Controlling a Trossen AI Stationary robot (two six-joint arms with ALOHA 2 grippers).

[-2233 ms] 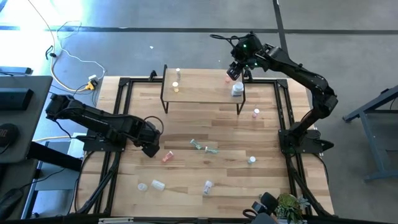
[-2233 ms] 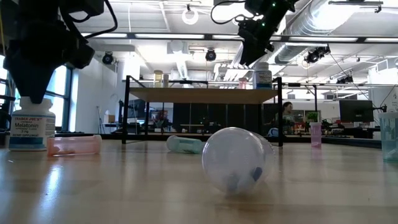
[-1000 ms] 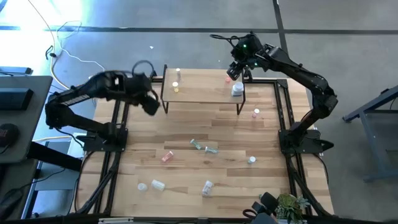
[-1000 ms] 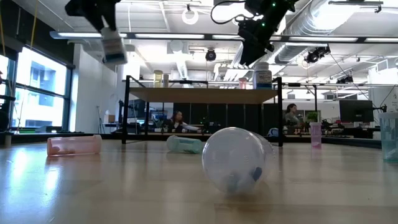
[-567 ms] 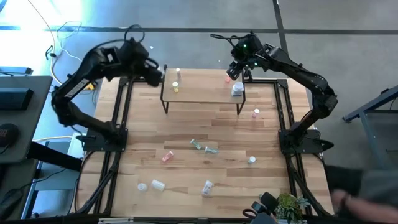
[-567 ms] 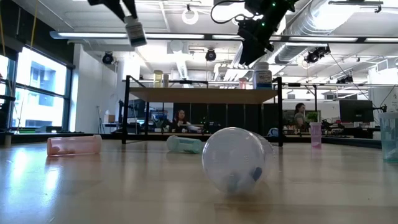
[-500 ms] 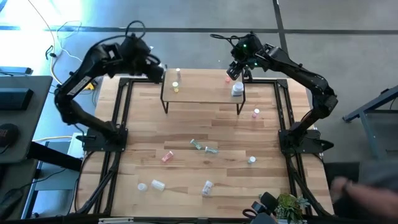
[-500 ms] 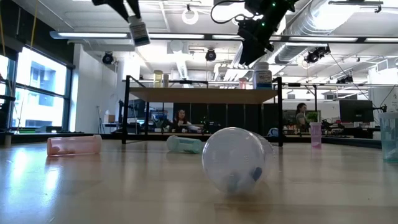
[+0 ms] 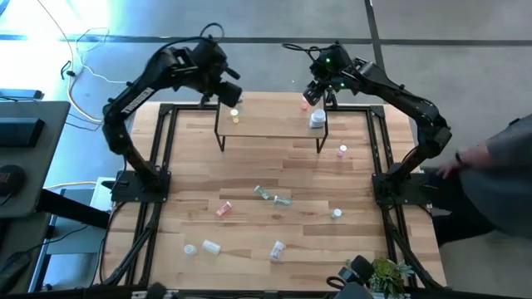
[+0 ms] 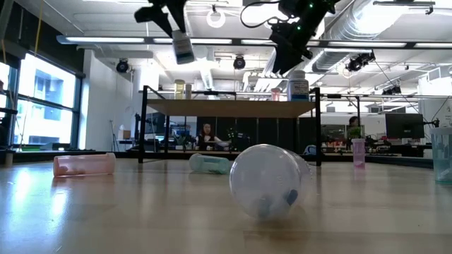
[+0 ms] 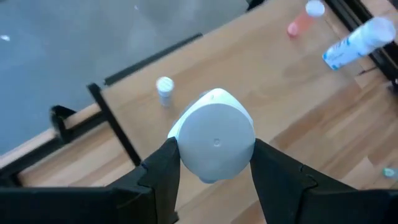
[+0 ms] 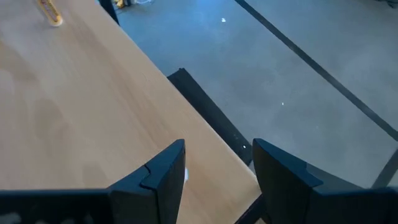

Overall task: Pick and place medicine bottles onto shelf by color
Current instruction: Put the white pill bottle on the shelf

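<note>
My left gripper [image 9: 226,93] is shut on a white medicine bottle [image 10: 182,46], high over the left end of the shelf [image 9: 270,124]. The left wrist view shows the bottle's round white end [image 11: 214,143] between my fingers. A small white-capped bottle [image 11: 164,87] and a yellow one [image 9: 235,119] stand on the shelf's left end. A pink one [image 9: 304,106] and a larger white one [image 9: 317,120] stand on its right end. My right gripper [image 9: 314,93] hovers open over that right end and holds nothing [image 12: 214,168]. My left gripper pinches the white bottle between its two fingers near the bottle's upper end [image 11: 214,143], one finger [image 11: 165,171] on each side, coming from above. The bottle hangs tilted below the fingers [image 10: 182,46], lifted clear, well above the shelf top.
Loose bottles lie or stand on the tabletop: pink [image 9: 223,209], green [image 9: 263,193], another pink [image 9: 342,151], white [image 9: 336,213], clear ones near the near edge [image 9: 211,246]. A clear round one [image 10: 268,180] sits close to the low camera. A person [image 9: 499,183] stands at the table's right.
My left arm has carried the white bottle up and toward the far edge, then rightward, from left of the shelf to above its left end. The bottle stays in the shut fingers, tilted. A person has come in at the table's right side.
</note>
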